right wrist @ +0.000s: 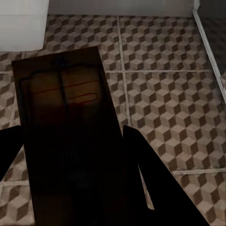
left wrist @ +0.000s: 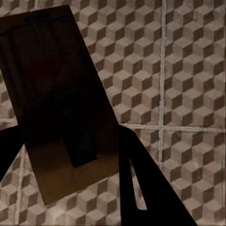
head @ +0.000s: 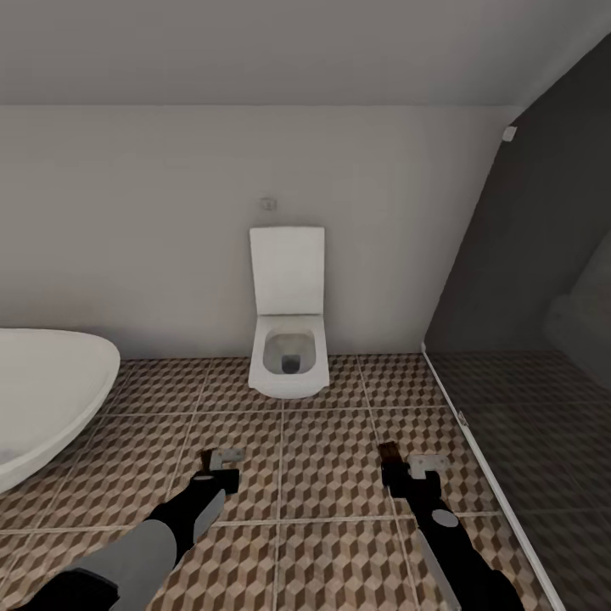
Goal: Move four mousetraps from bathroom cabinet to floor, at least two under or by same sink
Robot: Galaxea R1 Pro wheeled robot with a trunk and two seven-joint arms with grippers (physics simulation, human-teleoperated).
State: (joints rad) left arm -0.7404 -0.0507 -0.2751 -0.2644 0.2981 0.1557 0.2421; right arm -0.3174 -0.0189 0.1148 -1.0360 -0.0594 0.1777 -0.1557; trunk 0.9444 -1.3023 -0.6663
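Clamped between the dark fingers (left wrist: pixel 141 188) of the left gripper (head: pixel 222 472): one dark-brown mousetrap (left wrist: pixel 61 103), held tilted above the cube-patterned bathroom floor (head: pixel 322 475). Likewise gripped in the right gripper (head: pixel 406 472): a second mousetrap (right wrist: pixel 68 132) with thin wire parts and a red mark on its face, fingers (right wrist: pixel 155 183) closed against its sides, over tiles just beside a glass partition (head: pixel 518 399). Straight ahead against the wall, a white toilet (head: pixel 288 339) with lid raised; off to the left, the rim of a white bathtub (head: pixel 51 390).

Toilet (head: pixel 288 339) against back wall, bathtub (head: pixel 42 390) left, glass partition (head: pixel 509 382) right
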